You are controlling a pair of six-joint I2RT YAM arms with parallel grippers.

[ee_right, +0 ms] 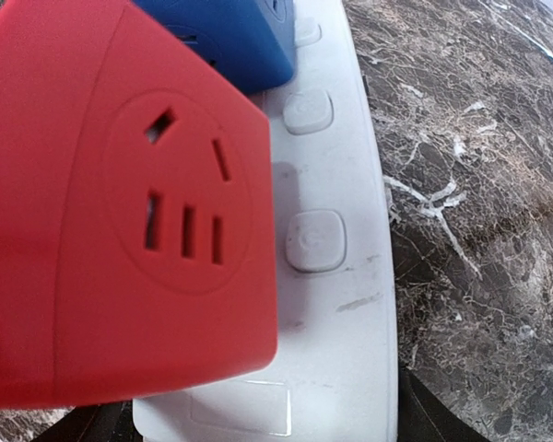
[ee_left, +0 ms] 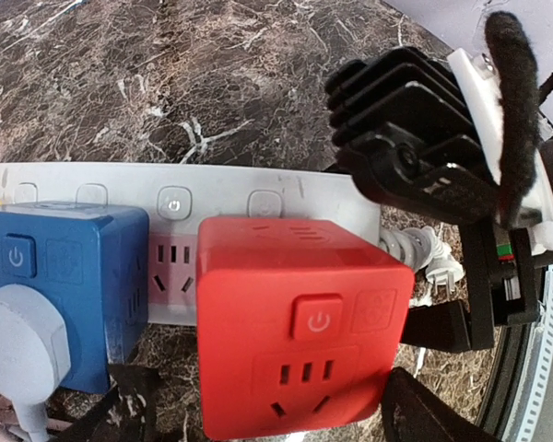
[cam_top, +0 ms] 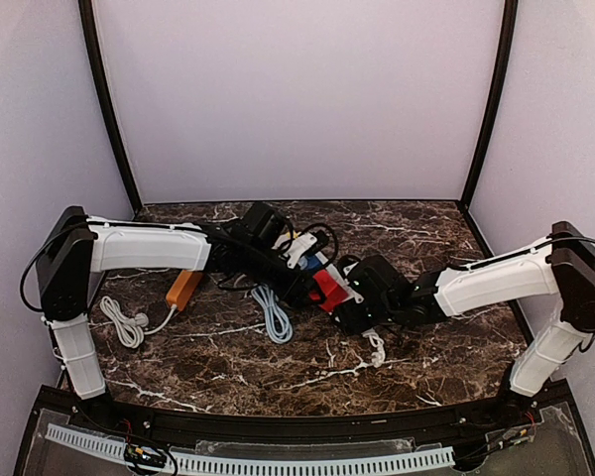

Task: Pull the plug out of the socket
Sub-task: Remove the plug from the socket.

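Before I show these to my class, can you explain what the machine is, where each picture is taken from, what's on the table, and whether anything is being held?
These are two robot arms bolted at the table's near edge. The wide picture looks down from above; the other two come from cameras on each wrist.

On the marble table lies a white power strip with a red cube adapter and a blue cube adapter on it. An orange block and loose white cables lie nearby.

The left claw and right claw meet at the red cube. I cannot tell whether the left is gripping it; the right seems to be gripping the end of the power strip.
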